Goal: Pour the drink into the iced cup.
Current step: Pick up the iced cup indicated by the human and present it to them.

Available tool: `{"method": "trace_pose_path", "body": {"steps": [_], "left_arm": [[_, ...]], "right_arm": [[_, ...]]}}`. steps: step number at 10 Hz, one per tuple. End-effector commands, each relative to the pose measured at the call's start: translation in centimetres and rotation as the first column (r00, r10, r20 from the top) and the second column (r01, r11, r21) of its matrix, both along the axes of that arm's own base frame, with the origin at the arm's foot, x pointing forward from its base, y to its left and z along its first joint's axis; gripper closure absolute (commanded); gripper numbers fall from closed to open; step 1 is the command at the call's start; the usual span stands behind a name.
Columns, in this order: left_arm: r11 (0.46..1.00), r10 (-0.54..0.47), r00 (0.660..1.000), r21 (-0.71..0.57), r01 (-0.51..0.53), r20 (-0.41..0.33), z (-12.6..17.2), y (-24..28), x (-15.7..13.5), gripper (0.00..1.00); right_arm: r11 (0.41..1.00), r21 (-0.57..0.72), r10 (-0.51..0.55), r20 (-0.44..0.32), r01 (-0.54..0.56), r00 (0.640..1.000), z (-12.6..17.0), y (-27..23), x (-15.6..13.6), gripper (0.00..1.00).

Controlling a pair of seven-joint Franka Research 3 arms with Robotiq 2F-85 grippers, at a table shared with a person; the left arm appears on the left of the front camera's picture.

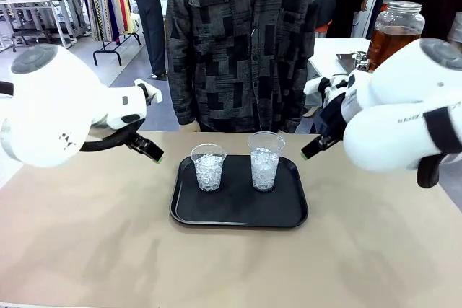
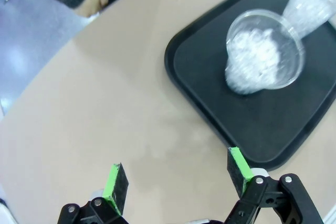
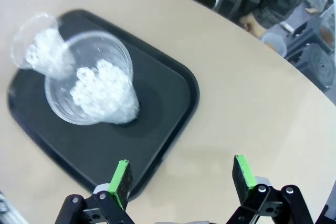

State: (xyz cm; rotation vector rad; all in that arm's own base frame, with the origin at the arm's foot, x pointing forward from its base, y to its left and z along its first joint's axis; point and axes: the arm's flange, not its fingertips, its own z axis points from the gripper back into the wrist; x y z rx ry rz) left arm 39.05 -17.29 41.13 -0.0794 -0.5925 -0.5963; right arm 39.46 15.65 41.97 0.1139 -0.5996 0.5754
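Amber drink [image 1: 386,42] fills a clear glass jar [image 1: 400,21] beyond two ice-packed plastic cups [image 1: 208,169]; both arms' jaws gape empty.

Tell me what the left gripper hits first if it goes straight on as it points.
The left gripper would likely meet bare table first, beside the black tray; depth unclear.

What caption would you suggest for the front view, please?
Two iced cups on a tray; left gripper and right gripper open; person and jar behind.

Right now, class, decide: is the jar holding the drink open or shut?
Shut: a silvery lid sits on the jar, amber drink inside.
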Motion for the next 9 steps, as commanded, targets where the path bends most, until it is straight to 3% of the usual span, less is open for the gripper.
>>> {"method": "trace_pose_path", "body": {"steps": [1, 5, 7, 9], "left_arm": [[0.997, -0.016, 1.000, -0.079, 0.016, -0.003, 4.0, 0.8, -0.7, 0.00], [0.937, 0.045, 0.993, -0.339, -0.081, -0.113, 7.7, 4.7, 0.4, 0.00], [0.874, 0.035, 0.974, -0.465, -0.139, -0.225, 7.2, 7.0, 2.0, 0.00], [0.833, 0.015, 0.949, -0.521, -0.186, -0.314, 6.1, 8.4, 3.6, 0.00]], "right_arm": [[0.989, 0.145, 0.044, -0.054, -0.035, 0.998, 3.5, -2.2, 0.6, 0.00], [0.930, 0.367, 0.055, -0.178, 0.014, 0.982, 5.7, -5.1, 1.7, 0.00], [0.851, 0.517, 0.074, -0.286, 0.089, 0.955, 5.1, -7.0, 3.3, 0.00], [0.804, 0.575, 0.073, -0.348, 0.151, 0.935, 4.2, -7.9, 4.8, 0.00]]}}
